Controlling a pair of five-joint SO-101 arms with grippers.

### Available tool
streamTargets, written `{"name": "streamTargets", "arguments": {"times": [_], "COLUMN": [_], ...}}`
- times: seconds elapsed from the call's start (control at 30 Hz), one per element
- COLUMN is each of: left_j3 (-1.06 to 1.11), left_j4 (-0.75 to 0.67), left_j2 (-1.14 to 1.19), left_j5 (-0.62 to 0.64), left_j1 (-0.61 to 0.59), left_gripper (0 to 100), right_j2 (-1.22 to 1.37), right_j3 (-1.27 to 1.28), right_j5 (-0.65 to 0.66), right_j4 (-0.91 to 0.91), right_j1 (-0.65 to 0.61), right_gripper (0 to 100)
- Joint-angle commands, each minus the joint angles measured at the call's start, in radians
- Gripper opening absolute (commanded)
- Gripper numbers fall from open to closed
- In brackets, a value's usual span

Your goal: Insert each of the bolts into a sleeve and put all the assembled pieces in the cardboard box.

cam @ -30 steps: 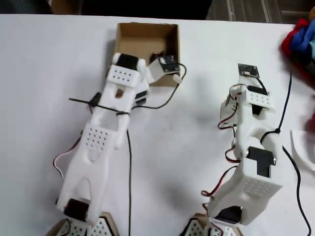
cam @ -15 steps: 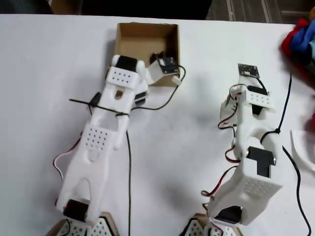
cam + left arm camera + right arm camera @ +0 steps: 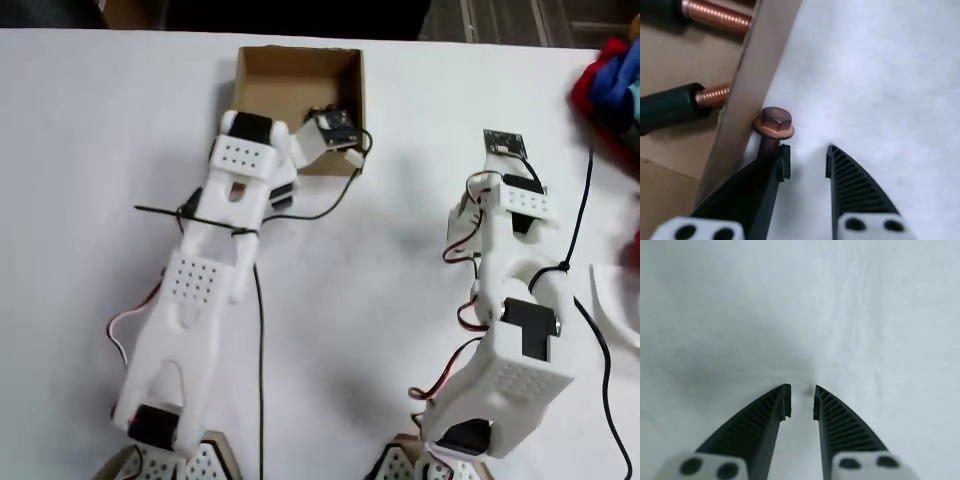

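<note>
The open cardboard box point(image 3: 248, 75) stands at the table's far middle. In the left wrist view its wall point(image 3: 755, 75) runs past two black sleeves with copper bolts in them point(image 3: 670, 105) point(image 3: 715, 15), lying inside. A bare copper hex-head bolt point(image 3: 774, 125) leans against the outside of that wall, touching one finger point(image 3: 765, 180) of my left gripper point(image 3: 807, 160). That gripper is open with only table between its fingers. The left arm point(image 3: 245, 165) sits at the box's near edge. My right gripper point(image 3: 800, 400) hangs slightly open over bare table, holding nothing; its arm point(image 3: 515, 205) is at the right.
Bright cloth point(image 3: 610, 80) lies at the far right edge, and a white curved object point(image 3: 615, 305) sits lower on that edge. A black cable point(image 3: 262, 330) trails between the arms. White tabletop stretches between the box and the right arm.
The left arm's wrist has shifted slightly toward the box and to the left. The right arm has stayed still.
</note>
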Motion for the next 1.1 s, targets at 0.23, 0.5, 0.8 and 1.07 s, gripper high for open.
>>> {"name": "streamTargets", "arguments": {"times": [0.23,0.5,0.8,1.07], "left_j3": [-0.045,-0.045,-0.099,-0.105], "left_j4": [-0.031,-0.025,-0.025,0.089], "left_j2": [-0.032,-0.072,-0.072,-0.038], "left_j5": [0.012,0.012,0.100,0.110], "left_j1": [-0.081,-0.069,-0.041,-0.071], "left_gripper": [13,13,13,13], "right_j2": [-0.065,-0.065,-0.065,-0.067], "right_j3": [-0.002,-0.002,-0.002,-0.002], "right_j5": [-0.008,-0.008,-0.008,-0.008], "right_j4": [-0.013,-0.013,-0.013,-0.010], "right_j1": [0.012,0.012,0.012,0.012], "right_gripper": [7.0,7.0,7.0,7.0]}}
